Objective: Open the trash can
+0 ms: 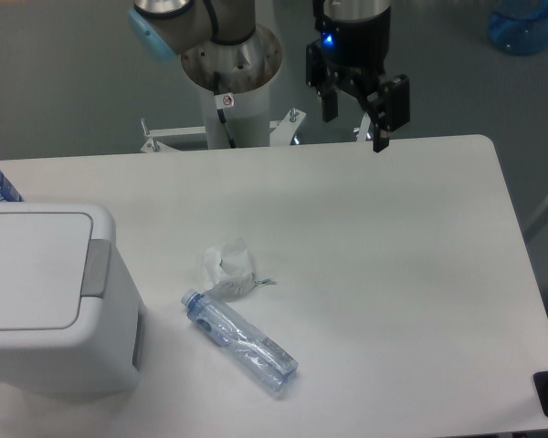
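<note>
White table point(374, 274) fills the view; the trash can point(46, 301) sits at its left edge, lid down, grey tab facing right. Nearby lie a clear bottle point(242, 339) (no readable label) and a crumpled wrapper point(228, 269). Far back, the claw point(354, 119) hangs released, holding nothing.

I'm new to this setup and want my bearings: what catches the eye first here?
The big white trash can fills the near left corner, lid shut. A clear bottle lies on its side mid-table beside a crumpled wrapper. The black hand hangs open over the table's far edge.
</note>
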